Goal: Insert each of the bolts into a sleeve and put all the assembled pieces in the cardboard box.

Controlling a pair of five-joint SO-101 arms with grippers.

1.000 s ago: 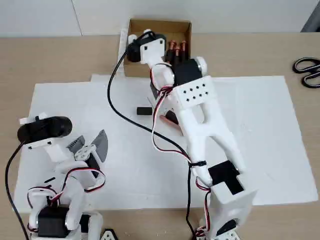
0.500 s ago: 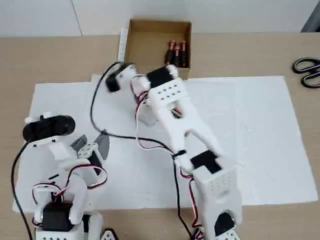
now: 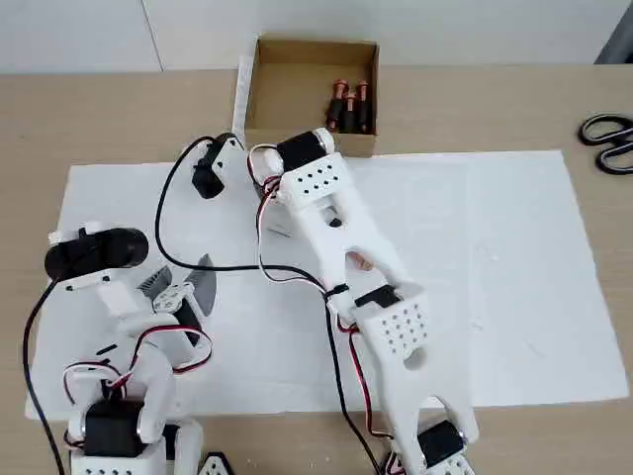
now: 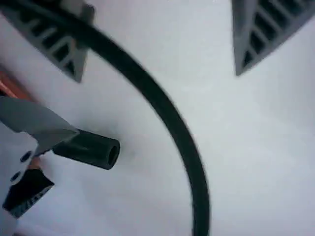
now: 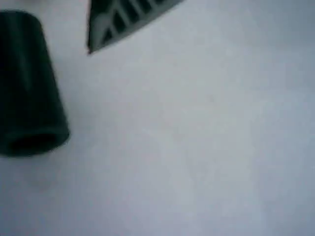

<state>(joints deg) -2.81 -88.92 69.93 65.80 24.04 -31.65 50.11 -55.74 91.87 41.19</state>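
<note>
My left gripper (image 3: 178, 287) rests open over the white paper at the front left, its grey fingertips (image 4: 59, 44) spread wide with nothing between them. A black sleeve (image 4: 91, 147) lies on the paper beyond it, and a grey finger (image 4: 34, 120) of the other gripper hangs right over that sleeve. My right arm (image 3: 326, 198) stretches across the paper and hides its own gripper from above. In the right wrist view, one finger (image 5: 123, 22) stands apart from the sleeve (image 5: 27, 83), gripping nothing. A copper bolt (image 3: 362, 262) peeks out beside the arm. Three assembled pieces (image 3: 351, 104) lie in the cardboard box (image 3: 297, 54).
The right arm's black cable (image 3: 227, 267) runs across the paper between both arms and crosses the left wrist view (image 4: 162, 113). Scissors (image 3: 608, 139) lie at the table's far right. The right half of the paper (image 3: 514, 257) is bare.
The right arm has drawn back from the cardboard box and come down over the paper near the black sleeve. The left arm has barely shifted.
</note>
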